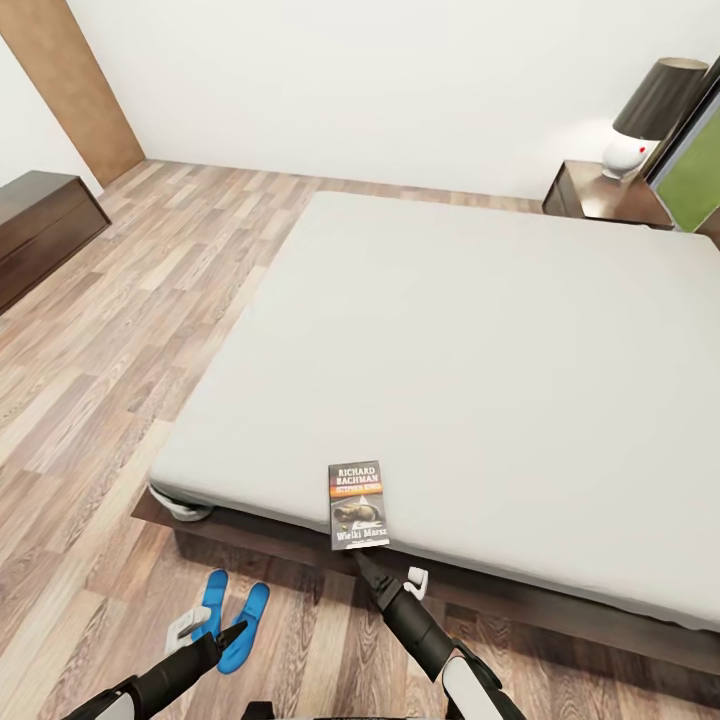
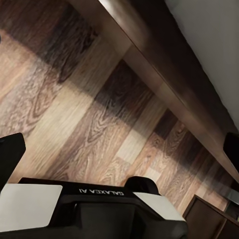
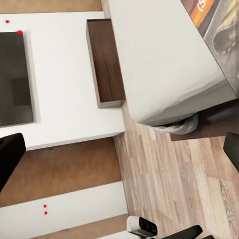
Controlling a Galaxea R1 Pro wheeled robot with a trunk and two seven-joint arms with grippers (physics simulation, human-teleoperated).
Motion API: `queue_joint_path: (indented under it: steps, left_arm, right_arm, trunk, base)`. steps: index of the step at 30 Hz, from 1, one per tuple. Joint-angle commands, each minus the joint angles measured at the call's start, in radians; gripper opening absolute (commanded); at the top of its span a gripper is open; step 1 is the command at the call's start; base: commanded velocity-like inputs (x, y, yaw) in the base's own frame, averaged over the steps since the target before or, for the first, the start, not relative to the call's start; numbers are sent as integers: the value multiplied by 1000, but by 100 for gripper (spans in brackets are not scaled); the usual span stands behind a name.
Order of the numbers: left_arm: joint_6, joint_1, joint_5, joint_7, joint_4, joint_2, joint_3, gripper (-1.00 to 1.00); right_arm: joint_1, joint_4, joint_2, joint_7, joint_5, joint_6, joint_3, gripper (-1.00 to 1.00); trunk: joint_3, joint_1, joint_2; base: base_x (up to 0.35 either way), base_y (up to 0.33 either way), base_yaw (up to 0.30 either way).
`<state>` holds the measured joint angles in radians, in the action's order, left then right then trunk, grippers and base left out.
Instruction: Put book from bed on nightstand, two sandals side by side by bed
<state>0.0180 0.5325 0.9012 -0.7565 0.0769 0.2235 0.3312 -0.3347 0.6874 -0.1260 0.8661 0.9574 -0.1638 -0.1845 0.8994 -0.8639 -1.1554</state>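
Note:
The book (image 1: 358,505) lies face up at the front edge of the bed (image 1: 480,340), slightly overhanging it; its cover (image 3: 215,26) also shows in the right wrist view. My right gripper (image 1: 366,566) (image 3: 119,154) is just below the book's near end, fingers spread open, nothing between them. Two blue sandals (image 1: 214,600) (image 1: 246,626) lie close together on the floor by the bed's near left corner. My left gripper (image 1: 222,636) (image 2: 119,149) hovers over them, open and empty. The nightstand (image 1: 600,195) stands at the far right beside the bed.
A lamp (image 1: 652,112) with a dark shade stands on the nightstand. A dark brown dresser (image 1: 40,228) lines the left wall. The bed's dark wooden frame (image 1: 300,545) (image 2: 164,74) runs low along the wood-plank floor (image 1: 120,350), which stretches to the left of the bed.

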Motion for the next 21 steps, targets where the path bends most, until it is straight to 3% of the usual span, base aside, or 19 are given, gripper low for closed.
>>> queue_joint_path:
  steps: [1,21]
  left_arm:
    - [2,1,10,-3,0,0,9,100]
    - [2,1,10,-3,0,0,9,100]
  right_arm:
    - [0,0,0,2,11,-10,-1,100]
    - [0,0,0,2,11,-10,-1,100]
  trunk:
    - [4,-4,-8]
    - [66,-81,-148]
  base:
    - [0,0,0]
    - [0,0,0]
